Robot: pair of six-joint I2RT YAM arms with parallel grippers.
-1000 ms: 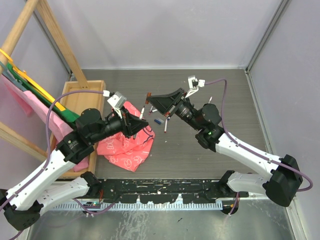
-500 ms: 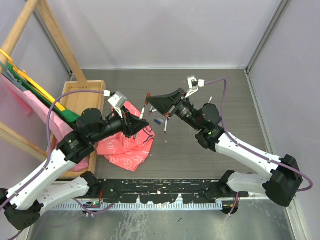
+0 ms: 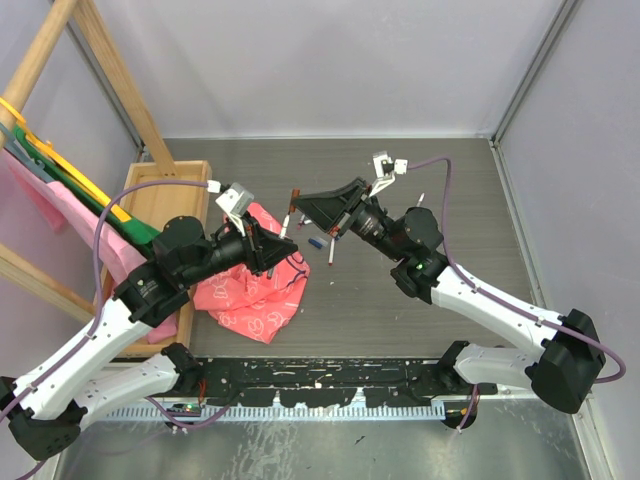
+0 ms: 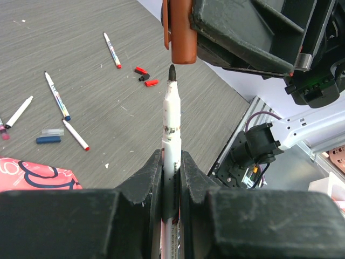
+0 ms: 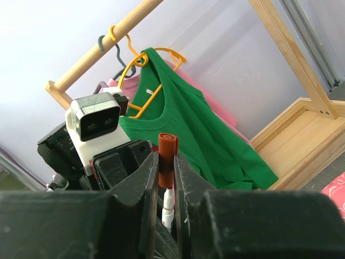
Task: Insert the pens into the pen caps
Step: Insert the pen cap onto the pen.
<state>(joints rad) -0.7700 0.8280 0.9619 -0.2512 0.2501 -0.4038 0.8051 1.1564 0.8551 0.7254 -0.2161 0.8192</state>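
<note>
My left gripper [image 4: 171, 156] is shut on a white pen [image 4: 171, 121] and holds it upright, dark tip up. My right gripper [image 5: 166, 162] is shut on a brown-red pen cap [image 5: 167, 156], open end down. In the left wrist view the cap [image 4: 179, 32] hangs just above the pen tip, with a small gap. In the right wrist view the pen [image 5: 168, 208] sits right under the cap. In the top view both grippers [image 3: 283, 243] [image 3: 300, 203] meet above the table beside the pink cloth. Loose pens [image 4: 56, 96] [image 4: 112, 49] and red caps [image 4: 151, 82] lie on the table.
A pink patterned cloth [image 3: 250, 290] lies under the left arm. A blue cap [image 4: 48, 139] and another pen [image 4: 75, 135] lie near it. A wooden tray [image 3: 165, 190] and a clothes rack with a green shirt [image 5: 215, 135] stand at the left.
My right gripper with the cap has edged slightly left toward the pen tip. The left arm has held still.
</note>
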